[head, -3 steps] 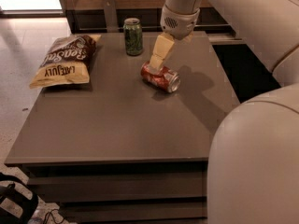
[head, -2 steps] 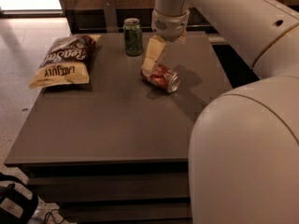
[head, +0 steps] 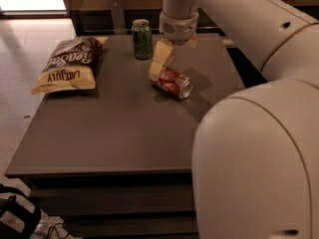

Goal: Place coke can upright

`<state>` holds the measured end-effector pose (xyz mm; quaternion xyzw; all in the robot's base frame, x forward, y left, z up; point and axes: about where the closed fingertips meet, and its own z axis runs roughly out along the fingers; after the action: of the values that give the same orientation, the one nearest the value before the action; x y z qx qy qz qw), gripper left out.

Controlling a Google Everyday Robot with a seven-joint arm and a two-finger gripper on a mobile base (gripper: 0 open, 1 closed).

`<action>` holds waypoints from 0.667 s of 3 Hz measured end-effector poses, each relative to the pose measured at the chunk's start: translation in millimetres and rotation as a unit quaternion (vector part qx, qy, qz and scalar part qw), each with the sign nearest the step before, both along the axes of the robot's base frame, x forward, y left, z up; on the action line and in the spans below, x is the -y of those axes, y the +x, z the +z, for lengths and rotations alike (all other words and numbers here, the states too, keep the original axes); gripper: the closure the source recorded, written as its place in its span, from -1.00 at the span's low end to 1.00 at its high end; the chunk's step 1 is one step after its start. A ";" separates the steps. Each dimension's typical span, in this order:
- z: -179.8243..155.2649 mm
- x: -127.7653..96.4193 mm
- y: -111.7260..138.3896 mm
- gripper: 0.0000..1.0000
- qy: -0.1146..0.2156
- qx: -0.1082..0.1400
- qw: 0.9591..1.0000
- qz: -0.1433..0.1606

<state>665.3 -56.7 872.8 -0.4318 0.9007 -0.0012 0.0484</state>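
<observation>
Since a second ago, we are seeing the gripper [head: 172,61] shifting toward 9 o'clock and sinking slightly, while the coke can [head: 173,82] is keeping its place. Going from the left, a chip bag [head: 65,63] is lying at the table's [head: 99,133] 10 o'clock corner, and a green can [head: 142,39] is standing upright near the far edge, close to the gripper at its 10 o'clock. Next, the gripper is hanging just above the coke can, and we are reading its fingers [head: 160,61] as spread, pinching nothing, with the nearer one reaching down to the can's far-left end. The coke can is lying on its side near the table's middle, at 5 o'clock from the gripper. Its long axis is running from 10 to 4 o'clock, silver end facing 4. We are judging that the grasp depends on the fingers straddling that axis crosswise.
</observation>
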 end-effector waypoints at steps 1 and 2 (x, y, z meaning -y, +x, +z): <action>-11.1 -1.2 9.2 -1.00 0.004 -0.008 1.000 -0.028; -22.9 -3.2 12.9 -1.00 0.007 -0.017 0.999 -0.047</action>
<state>678.2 -53.6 850.0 -0.3888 0.9205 0.0104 0.0361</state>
